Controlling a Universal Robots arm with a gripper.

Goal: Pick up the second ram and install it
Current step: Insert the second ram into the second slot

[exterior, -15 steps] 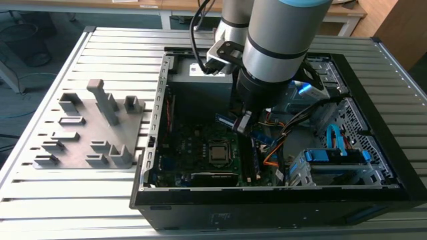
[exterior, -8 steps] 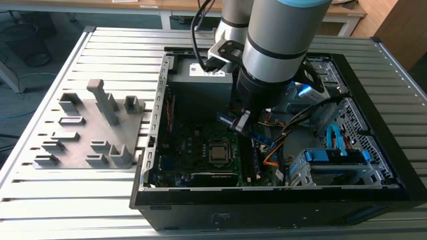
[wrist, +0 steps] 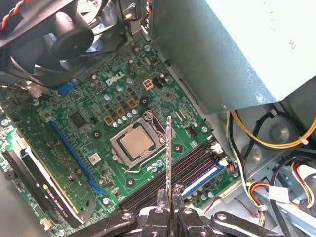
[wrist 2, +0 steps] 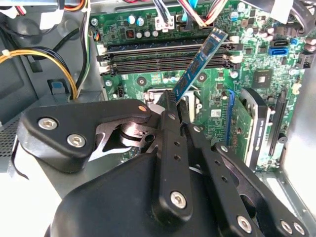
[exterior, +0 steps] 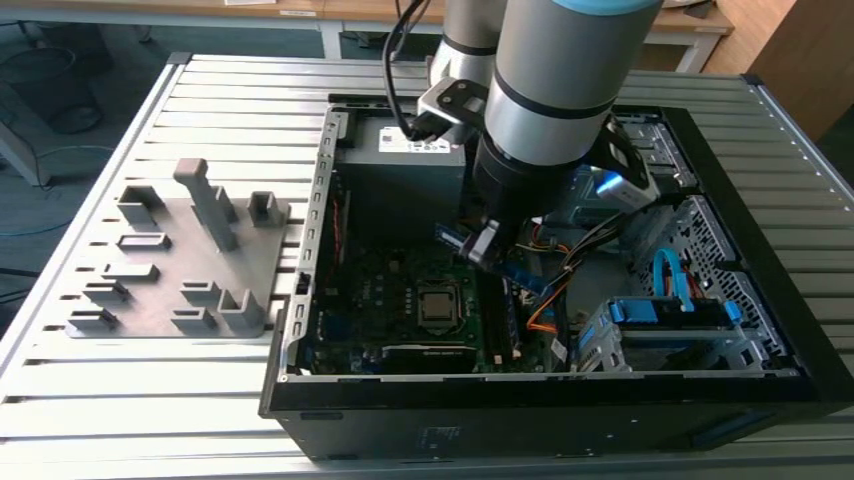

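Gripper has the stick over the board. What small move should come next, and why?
Probably ease the second ram down toward the memory slots: the gripper clamps the middle, and the stick hangs tilted above the slots, not yet seated.

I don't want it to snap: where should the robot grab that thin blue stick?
Best pinch the stick by its two flat faces, coming from above the board: its edges look too thin to grip, and the side facing the slots should stay free. The end effector is shut on it that way.
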